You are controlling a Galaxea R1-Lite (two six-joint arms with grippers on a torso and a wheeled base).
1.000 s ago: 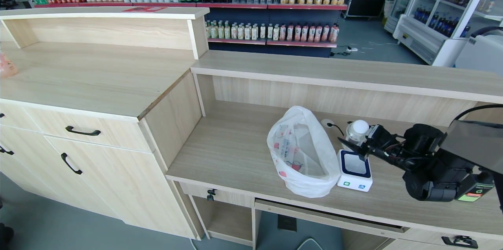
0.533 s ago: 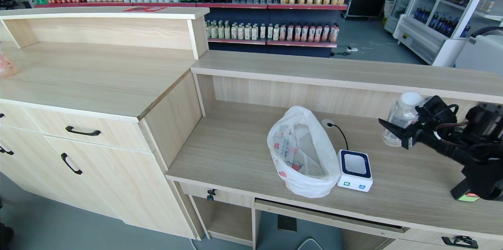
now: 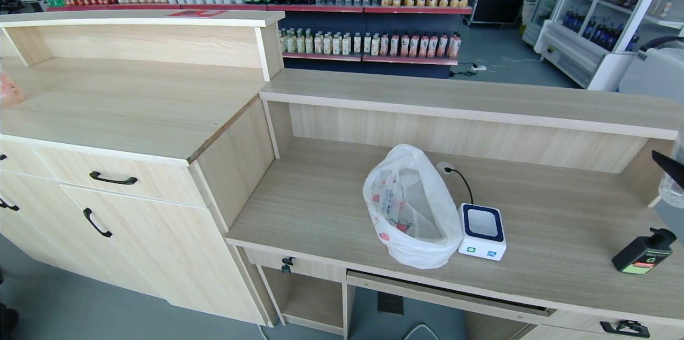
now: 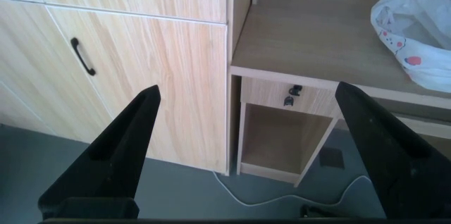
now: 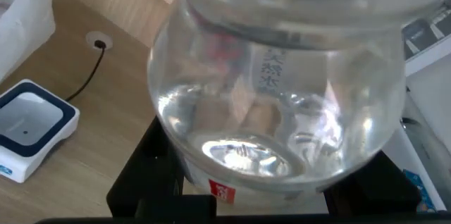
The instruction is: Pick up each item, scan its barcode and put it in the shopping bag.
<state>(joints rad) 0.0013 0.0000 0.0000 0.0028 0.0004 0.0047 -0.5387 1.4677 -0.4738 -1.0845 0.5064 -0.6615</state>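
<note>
Head view: the shopping bag (image 3: 411, 211) sits open on the bench (image 3: 320, 206), with the white scanner (image 3: 482, 232) touching its right side. At the far right edge, the clear bottle (image 3: 672, 190) hangs above the bench.

Left wrist view: the left jaws are spread wide with nothing between them, high before the cabinet (image 4: 141, 62).

Right wrist view: the right jaws pinch the bottle, lifted over the bench.

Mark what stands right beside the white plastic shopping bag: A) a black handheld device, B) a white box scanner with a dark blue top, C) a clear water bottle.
B: the white box scanner with a dark blue top stands beside the white plastic shopping bag.
</note>
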